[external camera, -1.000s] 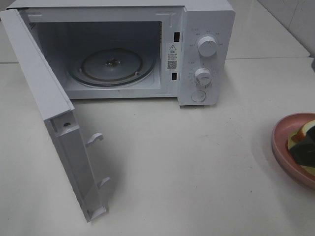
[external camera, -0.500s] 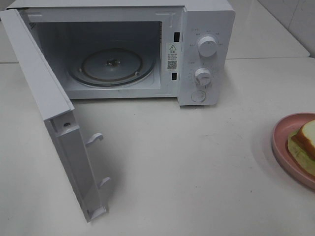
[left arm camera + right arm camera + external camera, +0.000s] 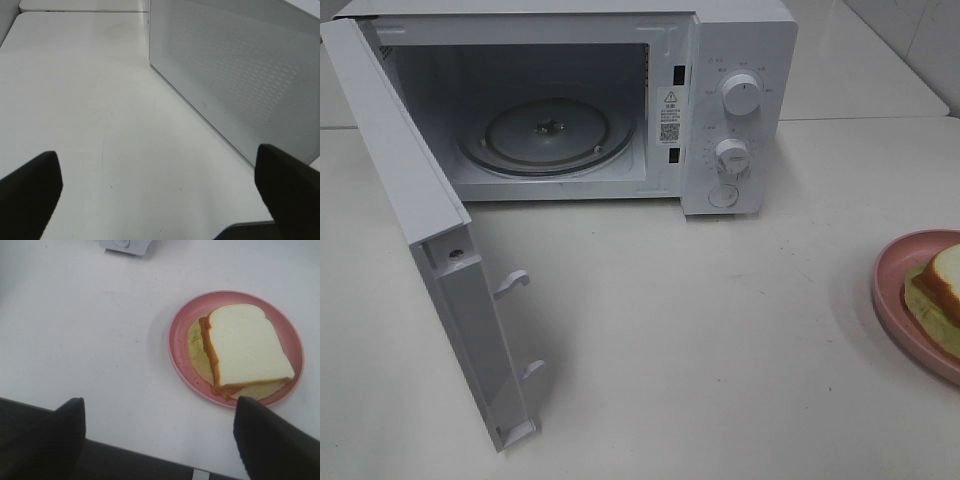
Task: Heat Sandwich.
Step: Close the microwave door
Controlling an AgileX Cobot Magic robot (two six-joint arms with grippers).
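Observation:
The sandwich (image 3: 942, 285) lies on a round pink plate (image 3: 890, 285) at the right edge of the table, partly cut off by the frame. In the right wrist view the sandwich (image 3: 247, 347) shows white bread over orange and yellow-green layers on the plate (image 3: 179, 335). My right gripper (image 3: 165, 437) hangs open above the table, back from the plate and holding nothing. The left gripper (image 3: 157, 200) is open wide and empty beside the outer face of the microwave door (image 3: 240, 75). Neither gripper shows in the exterior view.
The white microwave (image 3: 740, 60) stands at the back with its door (image 3: 410, 180) swung out toward the front left. Its glass turntable (image 3: 548, 135) is bare. Two knobs (image 3: 740, 95) sit on its right panel. Bare tabletop (image 3: 700, 330) lies between microwave and plate.
A second ago a dark gripper covered part of the sandwich at the right edge; it has drawn out of the exterior view, and the sandwich stays on the plate.

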